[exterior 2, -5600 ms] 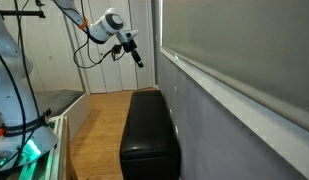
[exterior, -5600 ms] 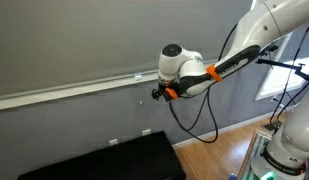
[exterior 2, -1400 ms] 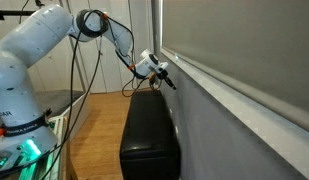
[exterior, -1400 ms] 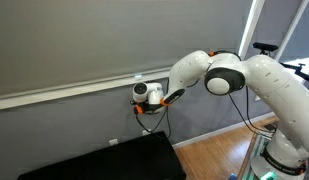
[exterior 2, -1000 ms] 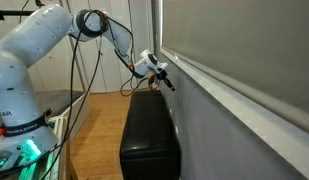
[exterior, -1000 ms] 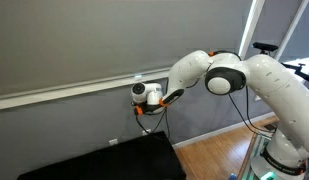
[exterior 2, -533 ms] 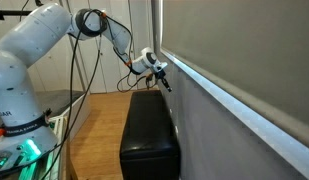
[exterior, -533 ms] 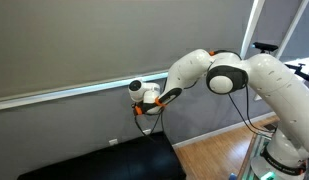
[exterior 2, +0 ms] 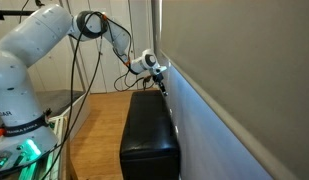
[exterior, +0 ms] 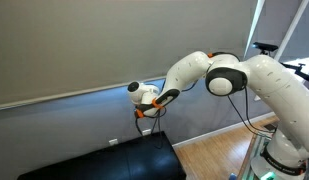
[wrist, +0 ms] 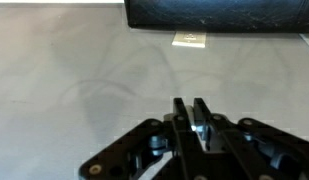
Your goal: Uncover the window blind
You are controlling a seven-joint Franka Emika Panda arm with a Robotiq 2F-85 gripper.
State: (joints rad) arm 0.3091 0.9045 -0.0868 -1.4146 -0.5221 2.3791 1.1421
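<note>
The window blind (exterior: 84, 45) is a wide grey sheet over the wall in both exterior views, ending in a thin pale bottom rail (exterior: 64, 97) that slopes across the wall (exterior 2: 209, 105). My gripper (exterior: 134, 92) is pressed to the wall below the rail, just above the bench. In the wrist view the gripper (wrist: 189, 102) is shut, its black fingers (wrist: 181, 112) nearly touching with a small bright bit pinched between them, over plain grey surface.
A black padded bench (exterior: 104, 160) (exterior 2: 149, 130) stands against the wall right below the gripper and shows at the wrist view's top (wrist: 219, 12). A white wall outlet (wrist: 189, 40) sits above it. Black cables hang from the arm. Wood floor (exterior: 219, 150) lies beside the bench.
The gripper has moved down along the wall, now shut, and the blind's bottom rail has come down with it. The grey sheet now reaches lower.
</note>
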